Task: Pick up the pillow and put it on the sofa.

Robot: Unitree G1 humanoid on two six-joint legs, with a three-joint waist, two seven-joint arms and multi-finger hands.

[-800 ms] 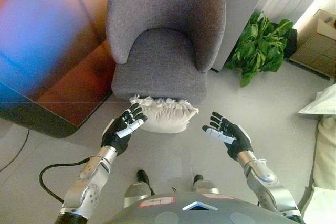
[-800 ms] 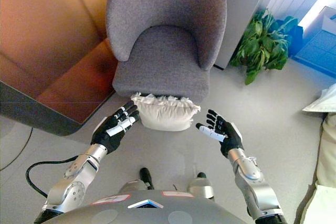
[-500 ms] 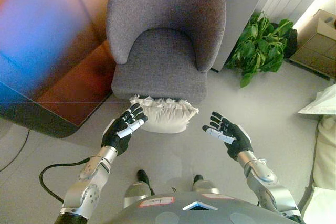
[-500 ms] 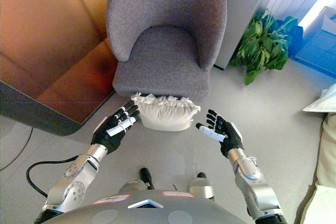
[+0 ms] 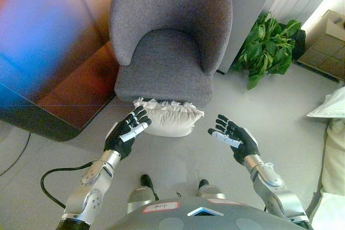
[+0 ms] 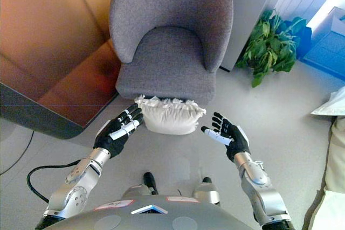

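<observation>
Pillow (image 5: 168, 118) on floor against sofa (image 5: 167, 36); left hand (image 5: 126, 132), right hand (image 5: 235, 140) spread wide.

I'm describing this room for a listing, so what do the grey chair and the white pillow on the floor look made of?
The rounded grey armchair looks upholstered in matte woven fabric: an even, slightly flecked surface without shine. The white ruffled pillow seems soft cloth, probably cotton, judging by its frilled edge and puffy shape.

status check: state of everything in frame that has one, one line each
White frilled pillow: on the floor against the chair's front, not held.
Grey upholstered armchair: upright, seat bare.
Left hand: open, at the pillow's left end; contact unclear.
Right hand: open, apart from the pillow's right end.
Green leafy plant: upright by the wall.
</observation>
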